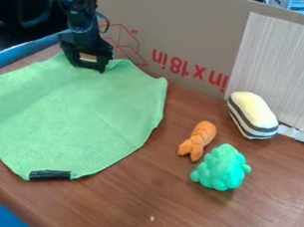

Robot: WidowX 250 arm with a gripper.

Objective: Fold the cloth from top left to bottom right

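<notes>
Beneath the gripper (88,65) spreads the green cloth (74,113).

Soft light casts faint shadows and a pale sheen across the table (273,213).

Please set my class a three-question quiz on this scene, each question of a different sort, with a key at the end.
1. Multiple choice: Which toy lies nearest the green cloth?
A) turquoise toy
B) orange toy
C) yellow-topped toy

2. True or false: The claw is at the far edge of the green cloth, the edge towards the cardboard.

3. Fill in the blank: The table under the green cloth is ____ in colour.

Key: 1 B; 2 true; 3 brown.
</notes>
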